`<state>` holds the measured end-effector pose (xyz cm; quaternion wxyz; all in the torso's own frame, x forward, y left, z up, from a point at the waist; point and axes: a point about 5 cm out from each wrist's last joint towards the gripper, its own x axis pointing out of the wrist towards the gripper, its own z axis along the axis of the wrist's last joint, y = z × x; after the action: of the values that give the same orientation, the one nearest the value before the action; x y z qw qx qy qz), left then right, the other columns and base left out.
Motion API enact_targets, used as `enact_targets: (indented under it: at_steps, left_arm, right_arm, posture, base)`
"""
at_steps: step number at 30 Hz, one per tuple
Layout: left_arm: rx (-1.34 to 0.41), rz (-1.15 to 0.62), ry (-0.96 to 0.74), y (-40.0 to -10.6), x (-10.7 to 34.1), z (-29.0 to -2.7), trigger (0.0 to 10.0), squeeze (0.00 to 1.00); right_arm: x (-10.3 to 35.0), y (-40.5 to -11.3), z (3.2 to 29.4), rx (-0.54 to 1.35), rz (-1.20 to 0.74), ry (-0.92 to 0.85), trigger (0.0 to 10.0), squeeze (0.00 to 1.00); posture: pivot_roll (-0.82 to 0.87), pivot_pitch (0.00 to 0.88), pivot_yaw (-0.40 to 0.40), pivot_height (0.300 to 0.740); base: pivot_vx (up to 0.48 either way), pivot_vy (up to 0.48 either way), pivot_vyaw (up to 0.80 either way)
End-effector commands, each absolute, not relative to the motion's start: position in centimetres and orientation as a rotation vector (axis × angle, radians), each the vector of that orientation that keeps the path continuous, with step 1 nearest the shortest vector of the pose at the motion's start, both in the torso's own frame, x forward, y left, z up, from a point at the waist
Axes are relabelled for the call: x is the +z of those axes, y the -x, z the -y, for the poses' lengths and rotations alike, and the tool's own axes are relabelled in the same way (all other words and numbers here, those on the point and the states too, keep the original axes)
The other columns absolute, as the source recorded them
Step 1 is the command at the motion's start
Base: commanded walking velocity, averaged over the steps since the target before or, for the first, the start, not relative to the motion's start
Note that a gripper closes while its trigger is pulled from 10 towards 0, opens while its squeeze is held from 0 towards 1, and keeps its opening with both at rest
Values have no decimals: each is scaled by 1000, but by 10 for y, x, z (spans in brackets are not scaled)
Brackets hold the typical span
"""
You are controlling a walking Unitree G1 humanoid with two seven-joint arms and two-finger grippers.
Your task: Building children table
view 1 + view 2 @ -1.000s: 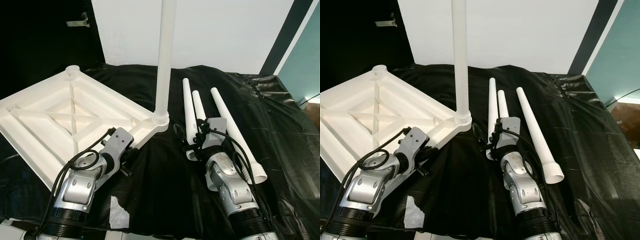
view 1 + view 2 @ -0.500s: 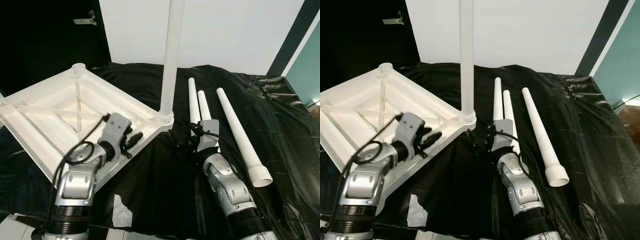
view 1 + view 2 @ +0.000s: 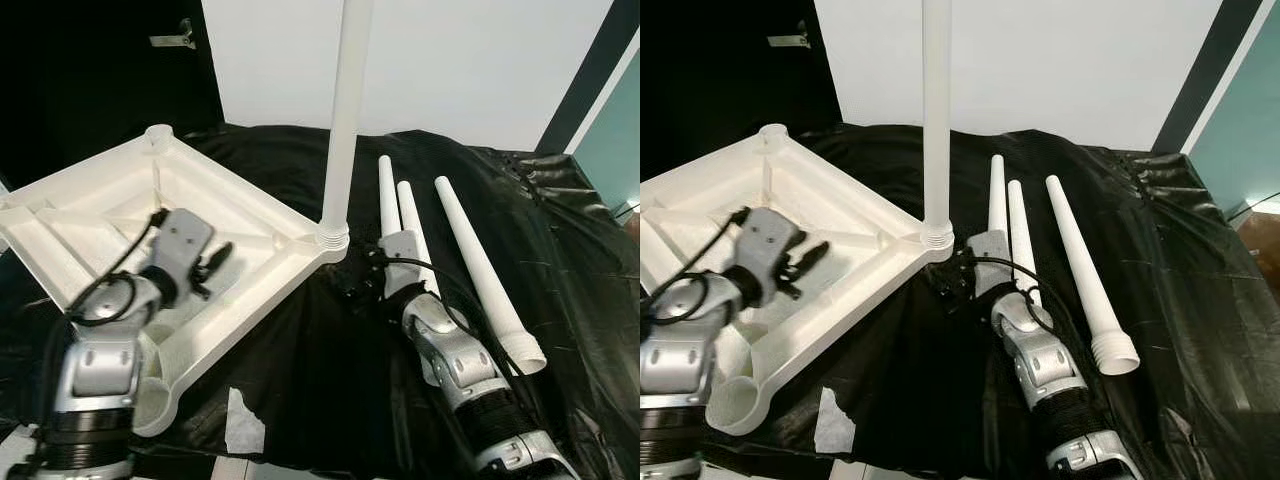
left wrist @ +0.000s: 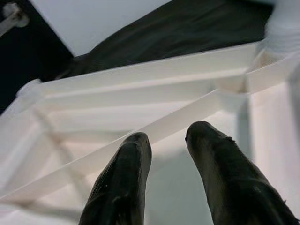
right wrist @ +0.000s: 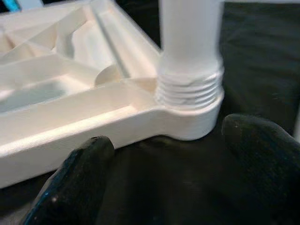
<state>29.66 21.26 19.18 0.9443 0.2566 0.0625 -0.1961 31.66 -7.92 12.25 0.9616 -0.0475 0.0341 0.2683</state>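
We see the tabletop (image 3: 250, 215) upside down on a black sheet (image 3: 560, 260), white plastic, ribbed underside up: raised rim, diagonal and cross ribs, round sockets at the corners. It sits at the left of the sheet, tilted, with its near corner socket (image 3: 735, 400) hanging toward us. One leg (image 3: 345, 110) stands upright in the right corner socket, threaded collar (image 5: 187, 89) seated at the socket top. Three loose legs (image 3: 480, 265) lie side by side on the sheet to the right of the tabletop, wide threaded ends toward us.

Our left gripper (image 3: 215, 262) hovers over the ribbed underside, inside the rim; fingers (image 4: 123, 183) narrowly apart, holding nothing, a rib visible beyond the tips. Our right gripper (image 5: 164, 164) is low on the sheet just beside the corner with the standing leg, fingers spread wide and empty, the socket in front of the gap, not touching.

A scrap of white tape (image 3: 243, 425) is stuck on the sheet's near edge.
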Motion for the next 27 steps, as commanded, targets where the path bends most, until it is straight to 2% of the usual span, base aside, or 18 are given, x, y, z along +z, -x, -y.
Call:
enact_targets:
  at_steps: [1, 4, 13, 19, 27]
  left_arm:
    - [-193, -101, -565, -300, 192, -229, 10000, 0]
    - [-145, -131, -606, -298, 192, -244, 10000, 0]
    - [-146, -146, -640, -294, 194, -252, 10000, 0]
    - [-157, -191, -719, -293, 194, -265, 10000, 0]
    - [-284, -321, -824, -277, 189, -275, 10000, 0]
  right_arm:
    - [118, -318, 77, 569, -110, 116, 10000, 0]
    - [120, -323, 75, 573, -106, 123, 10000, 0]
    - [121, -321, 80, 554, -98, 97, 10000, 0]
    - [113, -317, 71, 616, -147, 125, 10000, 0]
    - [113, -326, 61, 642, -181, 143, 10000, 0]
  posture:
    - [101, 0, -58, 740]
    - [108, 0, -60, 740]
    - [107, 0, -56, 740]
    - [94, 0, -46, 740]
    - [102, 0, -47, 740]
  base:
    - [0, 0, 0]
    - [0, 0, 0]
    - [0, 0, 0]
    - [0, 0, 0]
    - [0, 0, 0]
